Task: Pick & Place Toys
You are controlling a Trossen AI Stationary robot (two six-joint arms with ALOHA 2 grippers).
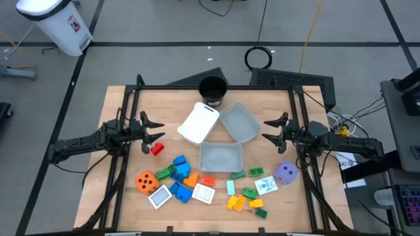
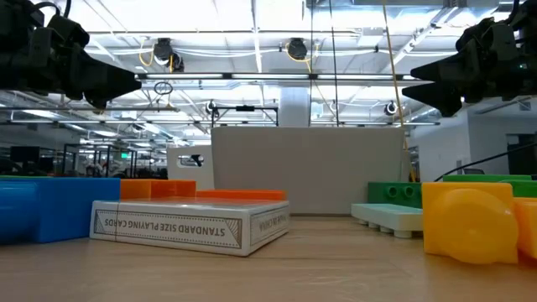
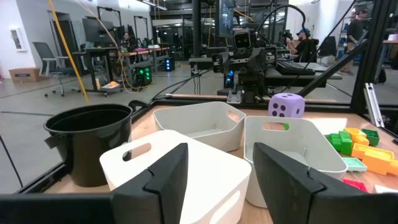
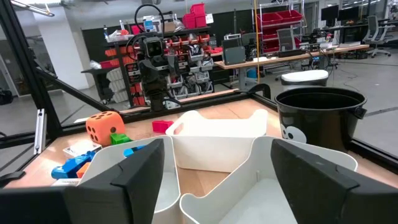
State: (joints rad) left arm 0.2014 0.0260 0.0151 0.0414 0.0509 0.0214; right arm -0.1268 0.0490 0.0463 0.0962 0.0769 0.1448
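The toys lie loose on the near half of the wooden table (image 1: 118, 108): an orange die (image 1: 146, 181), a purple die (image 1: 285, 172), a red block (image 1: 157, 149), blue blocks (image 1: 180, 192), green blocks (image 1: 164, 174), yellow blocks (image 1: 236, 202) and flat white boxes of playing cards. My left gripper (image 1: 154, 129) hovers level at the table's left, open, pointing toward the trays. My right gripper (image 1: 270, 129) hovers level at the right, also open, facing it. Neither has anything between its fingers (image 3: 168, 177) (image 4: 134, 177).
A white tray (image 1: 199, 122) and two translucent grey trays (image 1: 239, 122) (image 1: 220, 157) sit at the table's middle, between the grippers. A black round cup (image 1: 212, 91) stands at the far edge. A black frame (image 1: 216, 87) rims the table.
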